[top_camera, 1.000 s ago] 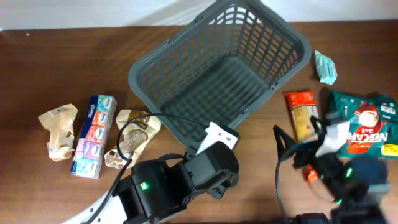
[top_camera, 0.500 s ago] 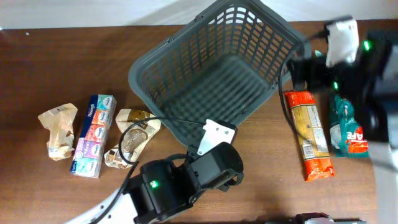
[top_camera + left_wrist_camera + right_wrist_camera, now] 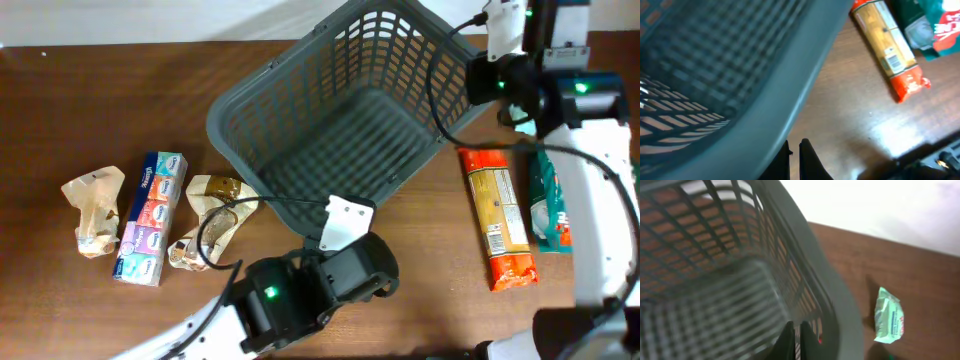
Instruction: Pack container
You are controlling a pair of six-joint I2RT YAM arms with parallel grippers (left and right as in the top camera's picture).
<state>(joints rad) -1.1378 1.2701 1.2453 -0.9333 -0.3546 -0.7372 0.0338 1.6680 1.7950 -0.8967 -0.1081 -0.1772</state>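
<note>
The container (image 3: 350, 120), a large dark grey lattice basket, stands empty at the table's back centre. Its thick rim (image 3: 790, 95) fills the left of the left wrist view. My left gripper (image 3: 794, 152) is shut just right of that near rim, over bare wood, with nothing between its fingers. In the overhead view the left arm's white mount (image 3: 345, 222) shows, at the basket's near corner. My right arm (image 3: 520, 70) hangs over the basket's right corner. The right gripper (image 3: 797, 335) is shut above the basket (image 3: 715, 280), close to its right wall, holding nothing I can see.
Left of the basket lie a crumpled paper bag (image 3: 93, 208), a tissue multipack (image 3: 150, 218) and a brown snack packet (image 3: 210, 222). On the right lie an orange pasta packet (image 3: 497, 230), a green coffee packet (image 3: 548, 215) partly under my right arm, and a small mint packet (image 3: 888, 316).
My right arm swung from the table's front right up to the basket's right corner, and its jaws closed. The left arm barely shifted by the near rim.
</note>
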